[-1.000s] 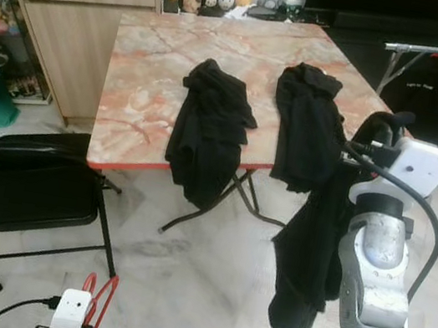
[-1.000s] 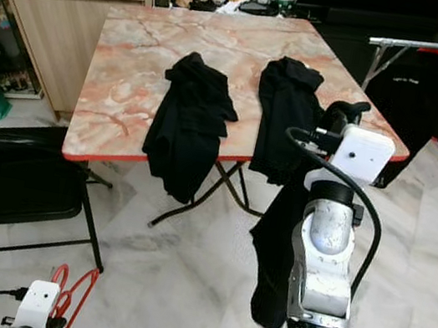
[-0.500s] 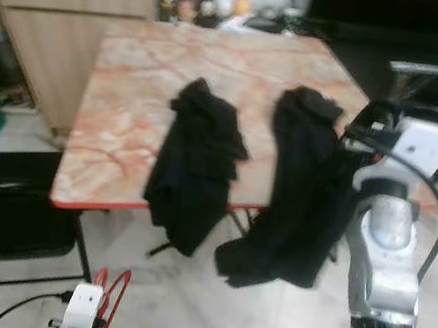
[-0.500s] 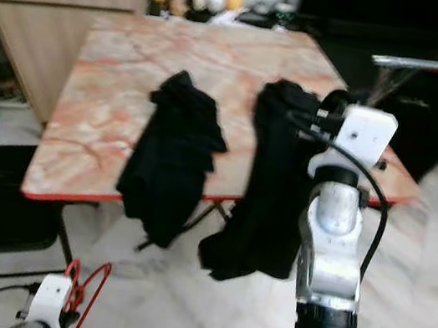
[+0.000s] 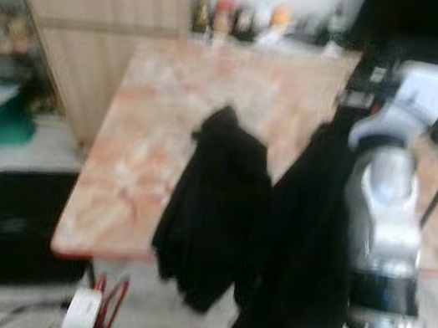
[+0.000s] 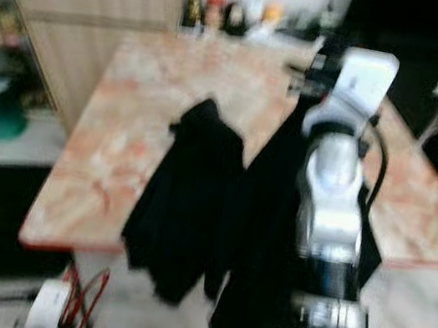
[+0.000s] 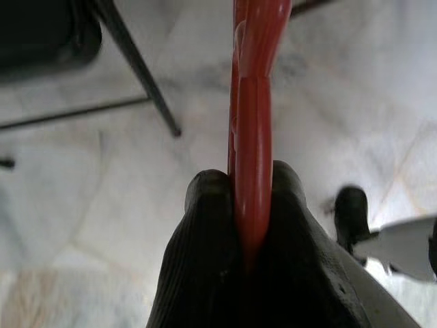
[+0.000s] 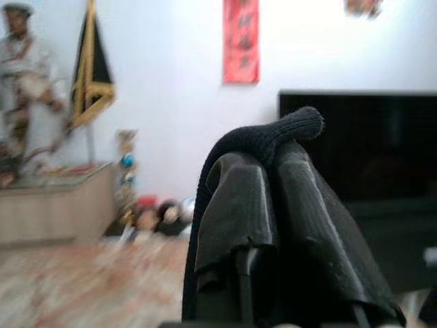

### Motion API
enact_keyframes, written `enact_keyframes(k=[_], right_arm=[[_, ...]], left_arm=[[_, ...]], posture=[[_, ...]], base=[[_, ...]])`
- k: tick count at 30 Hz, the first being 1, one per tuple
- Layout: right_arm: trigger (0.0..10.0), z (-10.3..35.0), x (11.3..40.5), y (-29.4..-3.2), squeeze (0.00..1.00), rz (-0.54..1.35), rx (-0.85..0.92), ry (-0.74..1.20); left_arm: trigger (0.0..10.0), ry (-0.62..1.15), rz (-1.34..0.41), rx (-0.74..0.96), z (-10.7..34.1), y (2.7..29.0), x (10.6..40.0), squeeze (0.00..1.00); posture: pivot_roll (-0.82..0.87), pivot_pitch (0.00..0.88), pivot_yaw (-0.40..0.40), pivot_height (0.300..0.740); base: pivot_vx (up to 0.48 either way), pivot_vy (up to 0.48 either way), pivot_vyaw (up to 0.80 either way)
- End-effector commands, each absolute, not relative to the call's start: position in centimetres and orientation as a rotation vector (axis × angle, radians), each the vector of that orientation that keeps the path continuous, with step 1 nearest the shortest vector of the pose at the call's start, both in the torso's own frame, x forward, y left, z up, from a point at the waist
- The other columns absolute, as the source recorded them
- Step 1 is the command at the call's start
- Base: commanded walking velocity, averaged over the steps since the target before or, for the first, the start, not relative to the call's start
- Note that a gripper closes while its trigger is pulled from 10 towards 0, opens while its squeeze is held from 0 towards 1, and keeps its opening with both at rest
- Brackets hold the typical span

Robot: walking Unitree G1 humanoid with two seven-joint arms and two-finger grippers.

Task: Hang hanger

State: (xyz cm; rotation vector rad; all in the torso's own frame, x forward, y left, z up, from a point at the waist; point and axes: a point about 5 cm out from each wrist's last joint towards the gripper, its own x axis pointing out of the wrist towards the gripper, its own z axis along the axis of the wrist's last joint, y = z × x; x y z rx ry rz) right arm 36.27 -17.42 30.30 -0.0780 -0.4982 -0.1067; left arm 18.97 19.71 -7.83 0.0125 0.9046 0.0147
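Head views blurred; camera likely in motion. Landmark: the marble-topped table.

Right gripper raised high at the table's near right side, fingers clenched on a fold of a black garment. Wrist view shows the knit cloth draped over and pinched between the fingertips. The rest of the cloth hangs straight down from the gripper, past the table's front edge, toward the floor. Long axis vertical.

Second black garment lies on the table, left of the held one, spilling over the front edge. Untouched.

Left gripper low, below the table's front edge, above the floor. Fingers closed tight on the red hanger. Hanger runs straight out from the fingertips, along the fingers' line, seen edge-on. In the left eye view its red loop sits just beside the wrist.

Key relation: hanger is low and to the left, held garment high and to the right, well apart. Judgement: hanger must come up and across to meet the hanging cloth.

Black chair left of the table, near the left arm.
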Motion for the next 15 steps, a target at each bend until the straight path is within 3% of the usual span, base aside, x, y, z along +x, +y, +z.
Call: enact_keyframes(k=[1,9,13,15], right_arm=[[10.0,32.7,36.4,-16.4,0.00,-0.087,-0.086,-0.577],[10.0,37.0,38.4,-17.9,0.00,-0.127,-0.132,-0.629],[10.0,35.5,39.3,-17.7,0.00,-0.119,-0.140,-0.554],[10.0,32.4,39.5,-17.4,0.00,-0.118,-0.143,-0.451]], left_arm=[[10.0,0.926,0.031,0.036,-8.0,20.6,18.4,0.00],[10.0,0.928,0.022,0.042,-8.0,20.5,18.5,0.00],[10.0,0.928,0.012,0.034,-8.0,20.4,18.4,0.00],[10.0,0.932,0.010,0.024,-8.1,20.3,18.2,0.00]], posture=[[-0.03,0.000,0.023,0.740],[-0.04,0.000,0.030,0.740],[-0.04,0.000,0.025,0.740],[-0.03,0.000,0.018,0.740]], base=[[0.398,0.000,0.00],[0.399,0.000,0.00],[0.154,0.000,0.00],[0.000,0.000,0.00]])
